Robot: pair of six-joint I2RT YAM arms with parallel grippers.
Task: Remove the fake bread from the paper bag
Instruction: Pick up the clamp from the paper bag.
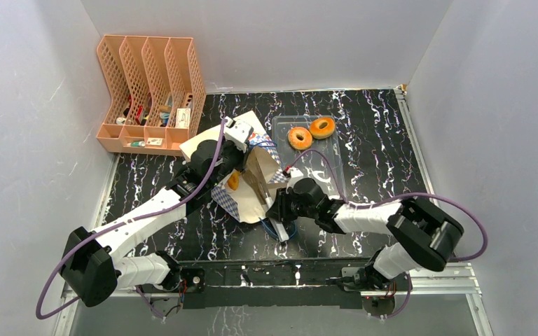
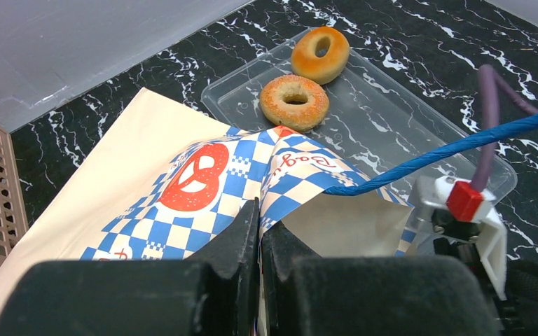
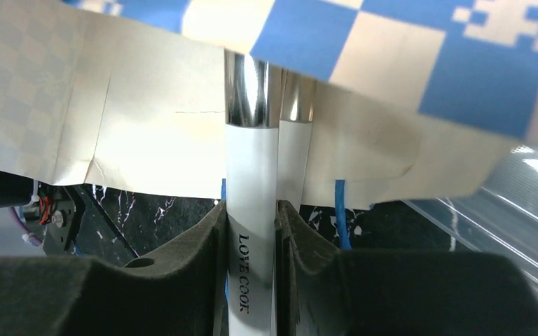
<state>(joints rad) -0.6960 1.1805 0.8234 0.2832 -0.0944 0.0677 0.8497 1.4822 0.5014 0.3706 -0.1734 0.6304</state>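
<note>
The left gripper (image 2: 260,231) is clenched on the blue-checkered rim of the paper bag (image 2: 203,178), which sits mid-table with its mouth held open. The right gripper (image 3: 252,227) is clamped around the white-sleeved metal tongs (image 3: 251,161), whose tips reach into the bag's open mouth. Two glazed rings of the fake bread (image 2: 295,102) lie side by side in the clear tray (image 2: 392,119) at the bag's 1 o'clock, and a peach file organizer (image 1: 147,91) stands at its 10 o'clock.
</note>
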